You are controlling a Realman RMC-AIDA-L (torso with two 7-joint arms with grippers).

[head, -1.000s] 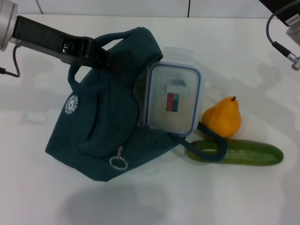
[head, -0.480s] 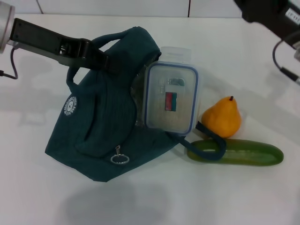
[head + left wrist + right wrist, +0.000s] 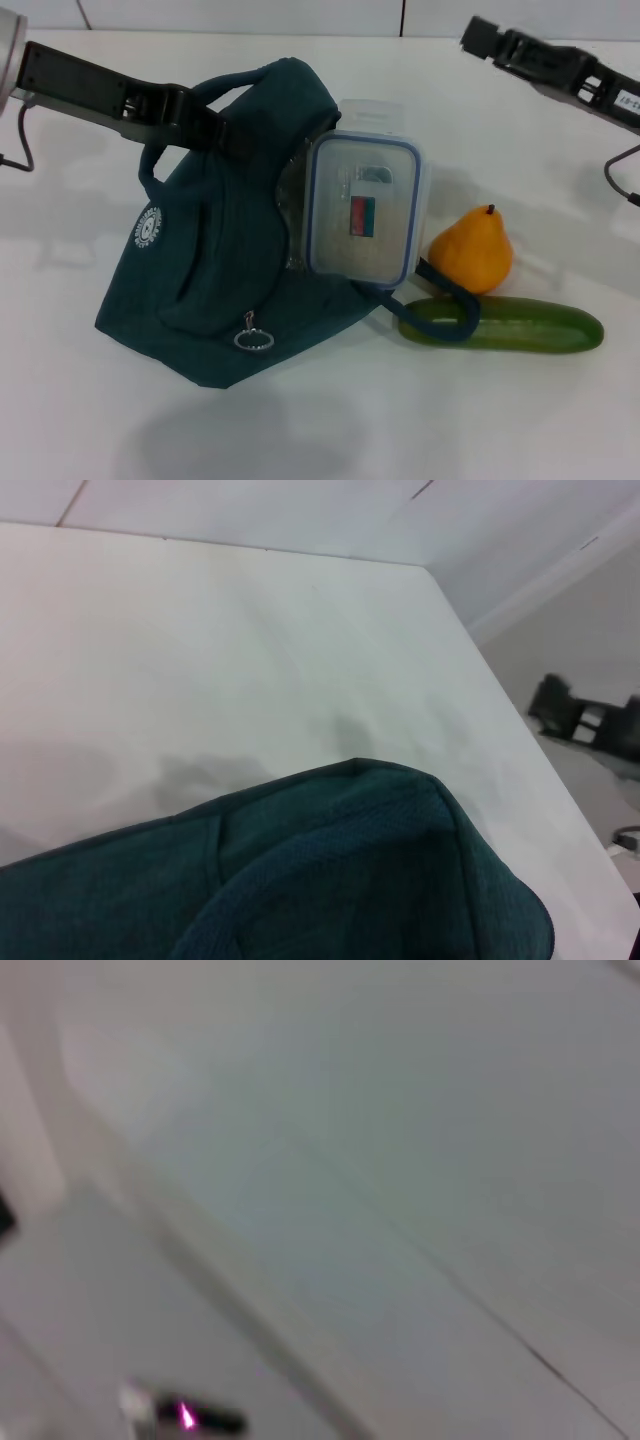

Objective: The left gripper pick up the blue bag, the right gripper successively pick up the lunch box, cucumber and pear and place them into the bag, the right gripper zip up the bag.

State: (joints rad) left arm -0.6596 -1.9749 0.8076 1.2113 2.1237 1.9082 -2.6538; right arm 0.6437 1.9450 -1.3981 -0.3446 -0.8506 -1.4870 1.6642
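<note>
While the blue bag [image 3: 215,290] slumps on the white table [image 3: 330,420] w/ its top end lifted, we see the left gripper [image 3: 215,125] clamped on the bag's fabric, fingers closed just past the upper loop handle [image 3: 235,82]. The bag's round white logo [image 3: 150,226] faces us on the robot's left side and the ring zipper pull [image 3: 253,340] hangs near the lower edge. The lunch box [image 3: 365,208] sits upright-ish at the bag's mouth on the robot's right side, resting against the fabric, sticker toward us; we can't say how far in it is. The bag's second handle [image 3: 452,300] trails out from below the box and loops over the near end of the cucumber [image 3: 505,325], which lies flat on the table. The pear [image 3: 473,252] stands just behind the cucumber, beside the box, stem up. The right gripper [image 3: 478,34] hovers high at the far right, well apart from everything, and we can't tell if its fingers are spread or closed. In the left wrist view teal fabric [image 3: 330,870], table and, at the right edge, the right gripper show; the right wrist view gives nothing usable.
</note>
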